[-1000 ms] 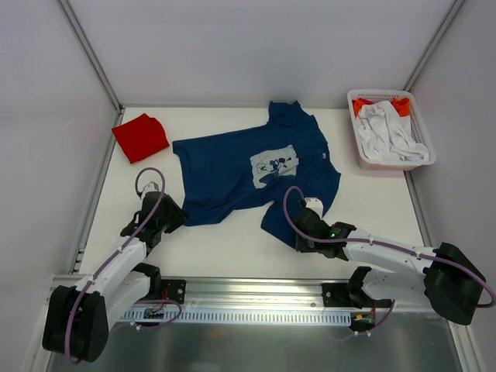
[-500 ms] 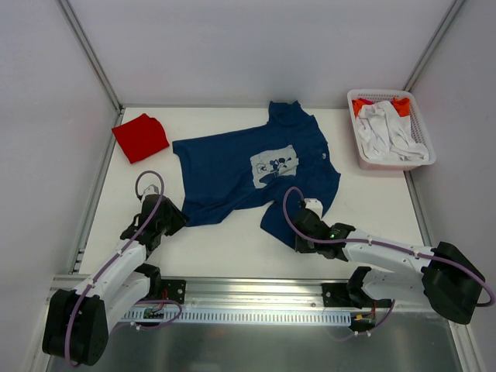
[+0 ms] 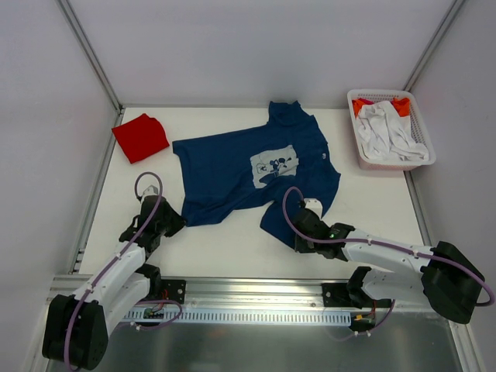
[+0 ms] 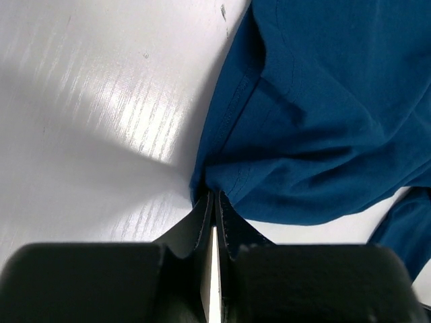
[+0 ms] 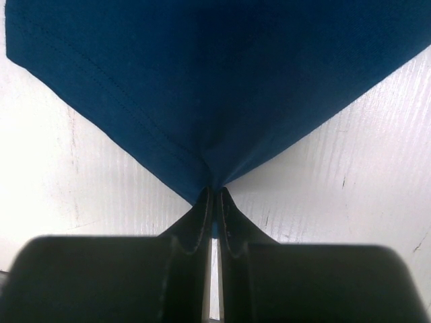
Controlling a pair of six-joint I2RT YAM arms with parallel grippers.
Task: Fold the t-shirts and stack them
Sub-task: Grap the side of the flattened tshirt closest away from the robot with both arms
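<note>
Navy t-shirt point(image 3: 248, 167): spread on tabletop point(image 3: 232, 248), collar right, hem left, long axis left-to-right. Left tool point(image 4: 214, 200): clamped on left hem corner. Right tool point(image 5: 214, 194): clamped on near sleeve end. Red t-shirt point(image 3: 140, 137): folded, far left.

No legible text, brand or number in any view. Navy t-shirt point(image 3: 225, 167): pale square chest print point(image 3: 275, 165) shows dark cartoon figure only, any lettering too small to read. Small white mark point(image 3: 318, 154) at collar, unreadable. Wrist views: plain blue cloth, white counter point(image 4: 81, 101), nothing written.
</note>
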